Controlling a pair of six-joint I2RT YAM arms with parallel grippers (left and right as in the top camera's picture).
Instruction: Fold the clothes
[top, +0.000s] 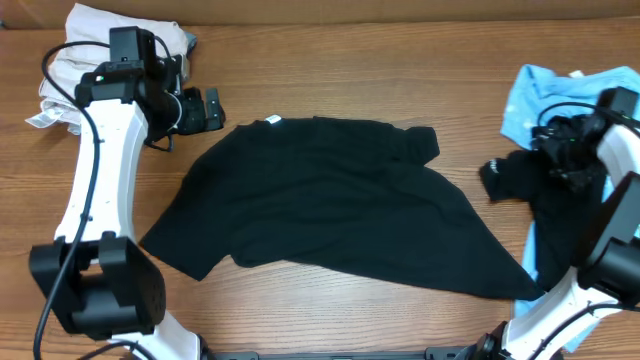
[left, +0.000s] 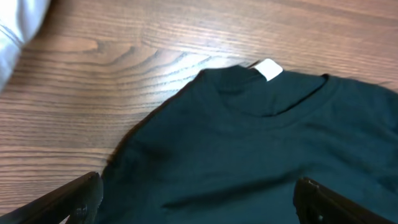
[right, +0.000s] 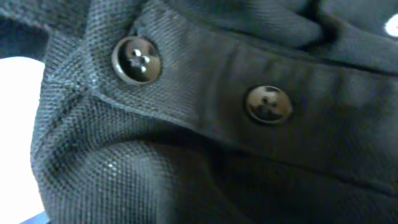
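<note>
Black T-shirt (top: 330, 200) lies spread out on the wooden table (top: 300, 320), white label (top: 272, 121) at its collar. Just left of that collar is the left gripper (top: 212, 110), fingers wide apart, holding nothing. Right of the T-shirt, the right gripper (top: 562, 150) sits over a black shirt with buttons (top: 503, 180), lying on a light blue shirt (top: 527, 100). I cannot tell if its fingers are apart. A white cloth lies up-left of the T-shirt.
</note>
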